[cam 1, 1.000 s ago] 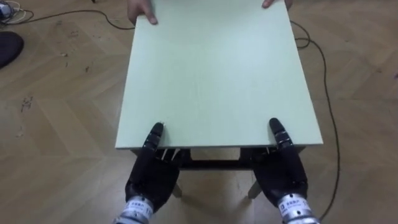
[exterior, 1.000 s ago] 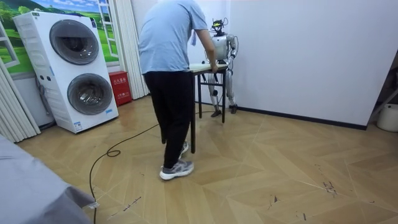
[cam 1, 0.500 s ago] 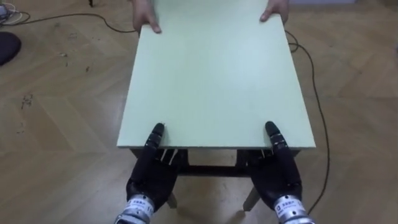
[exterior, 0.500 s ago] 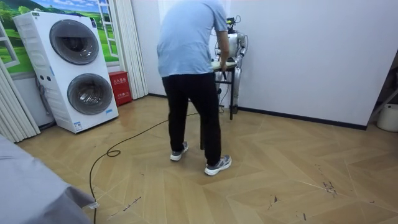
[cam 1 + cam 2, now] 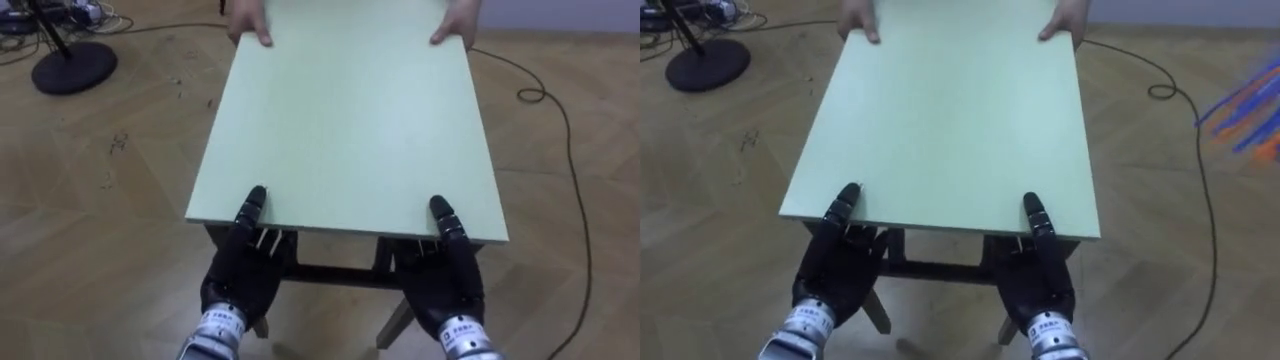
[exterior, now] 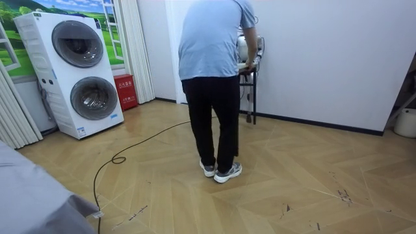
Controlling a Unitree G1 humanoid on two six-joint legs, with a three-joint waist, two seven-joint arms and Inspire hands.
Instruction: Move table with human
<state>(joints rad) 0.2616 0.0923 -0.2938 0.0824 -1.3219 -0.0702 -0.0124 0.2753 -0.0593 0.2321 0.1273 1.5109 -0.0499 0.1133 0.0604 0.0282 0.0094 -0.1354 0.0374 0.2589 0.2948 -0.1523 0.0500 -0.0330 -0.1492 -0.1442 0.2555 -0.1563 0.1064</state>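
Smooth matt pale-green table [image 5: 345, 120] top, glossy wooden parquet floor [image 5: 90, 230], dark table frame

One table [image 5: 345, 120] is counted; one left hand [image 5: 240, 280] and one right hand [image 5: 450, 290] at six o'clock; two person's hands [image 5: 250, 20] at twelve; one round stand base [image 5: 73, 68] at ten.

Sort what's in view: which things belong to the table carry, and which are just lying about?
Job: table, left hand and right hand at its near edge, person's hands at the far edge.
Lying about: round stand base, floor cable, stacked washing machines.
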